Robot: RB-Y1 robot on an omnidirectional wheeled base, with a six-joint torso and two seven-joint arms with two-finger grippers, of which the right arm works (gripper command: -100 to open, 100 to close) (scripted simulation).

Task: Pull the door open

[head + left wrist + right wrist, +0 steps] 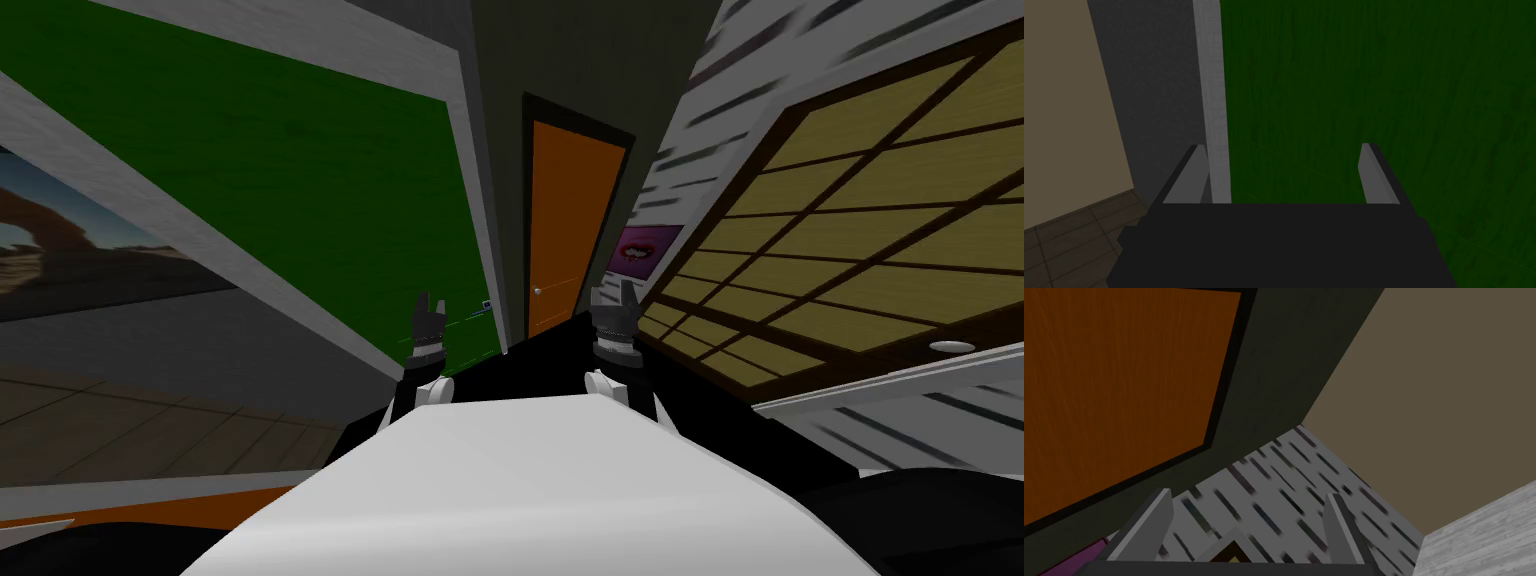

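**Orange door ahead, knob the hold**

The orange door [565,230] stands shut in its dark frame, well ahead of both arms. It is likely rigid and heavy on its hinges; the small pale knob [537,291] looks slippery and wants a square grip. Left pincer [431,305] and right pincer [613,293] are spread open, empty

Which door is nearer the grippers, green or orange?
The green door, close beside the left gripper; the orange door stands at the hall's far end, dark-framed.
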